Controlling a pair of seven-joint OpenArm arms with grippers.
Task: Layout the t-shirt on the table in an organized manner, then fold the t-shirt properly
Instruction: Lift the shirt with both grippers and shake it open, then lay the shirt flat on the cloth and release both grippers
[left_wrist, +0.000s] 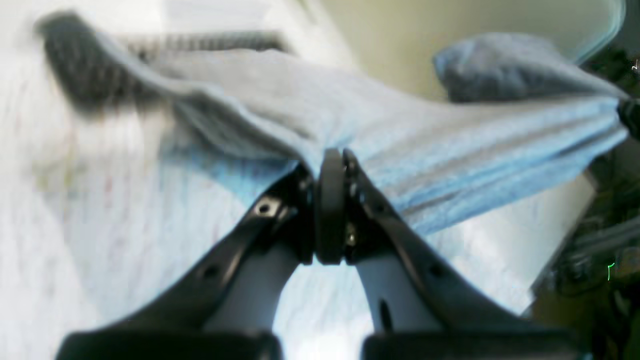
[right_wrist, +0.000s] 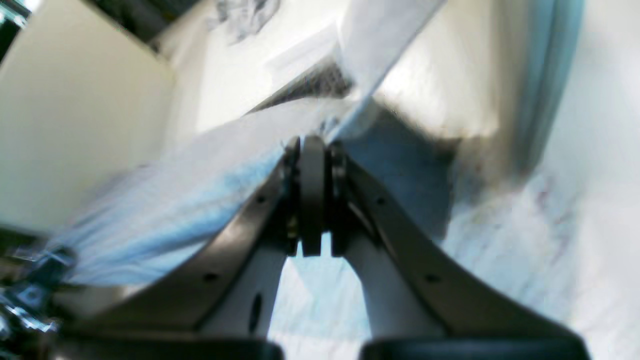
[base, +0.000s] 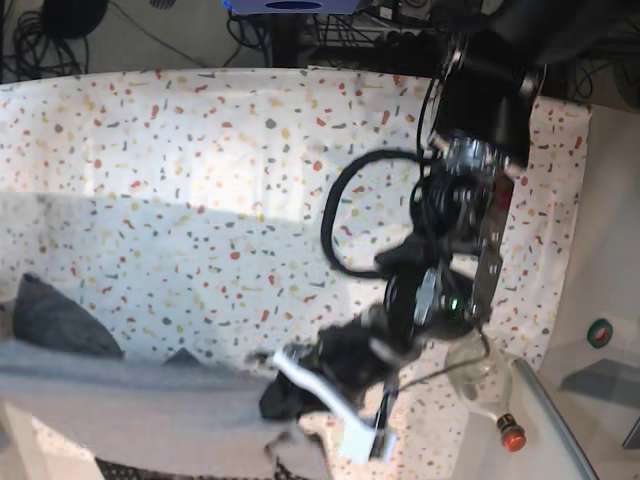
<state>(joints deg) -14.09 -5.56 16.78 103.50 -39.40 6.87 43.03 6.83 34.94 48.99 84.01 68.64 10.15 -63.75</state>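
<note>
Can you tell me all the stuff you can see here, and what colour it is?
t-shirt: one, heather grey, lifted over the table's near edge, stretched between both grippers.
table: one, white cloth with red, orange, yellow and grey flecks, fills the base view.
keyboard: one, black, blurred, partly under the shirt.
bottle: one, clear with a red cap, beside the table corner.
left gripper: one, black, jaws shut on the shirt.
right gripper: one, black, jaws shut on the shirt.
</note>
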